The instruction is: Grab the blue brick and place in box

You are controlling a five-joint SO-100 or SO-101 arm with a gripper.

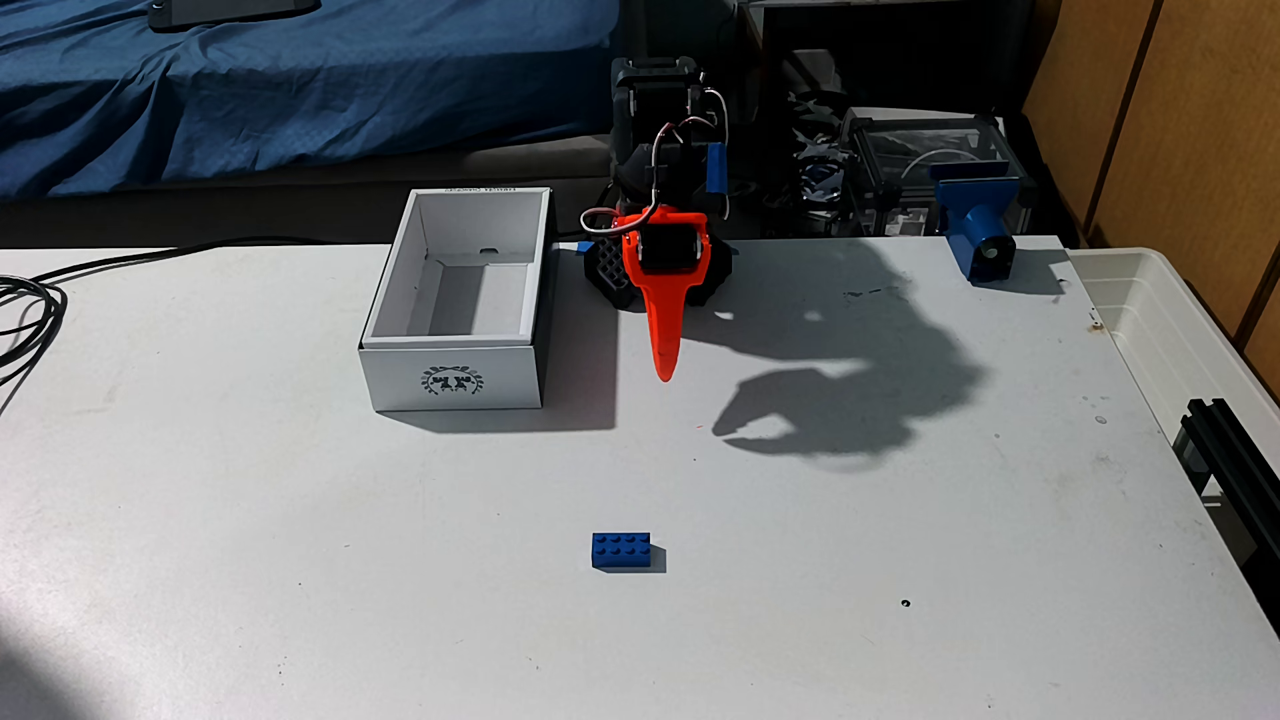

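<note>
Fixed view, camera facing the arm across a white table (277, 554). The blue brick (621, 550) is seen lying flat, studs up, long side across the frame, on the near part of the table, untouched and alone, with a short shadow thrown to its right. The box (457, 377) is set on the far left-centre of the table, open at the top, interior bare as far as can be seen, the dark wreath emblem printed on the short wall turned to the camera. Brick and box are well apart; the brick is placed nearer the camera and somewhat right of the box. The gripper (665, 370) is seen just right of the box, orange, pointed down and toward the camera, its tip held above the table between box and brick, well short of the brick. Only one orange finger is presented head-on, so jaw opening cannot be told directly; in the shadow cast on the table to the right, the tips look close together with a small gap. Nothing is seen held. A black arm base is mounted at the far table edge behind the gripper. A blue clamp-like part (976, 228) is noted at the far right edge, a translucent white bin (1177, 325) beside the table on the right, black cables (28, 311) at the left edge, blue bedding (277, 83) behind.
</note>
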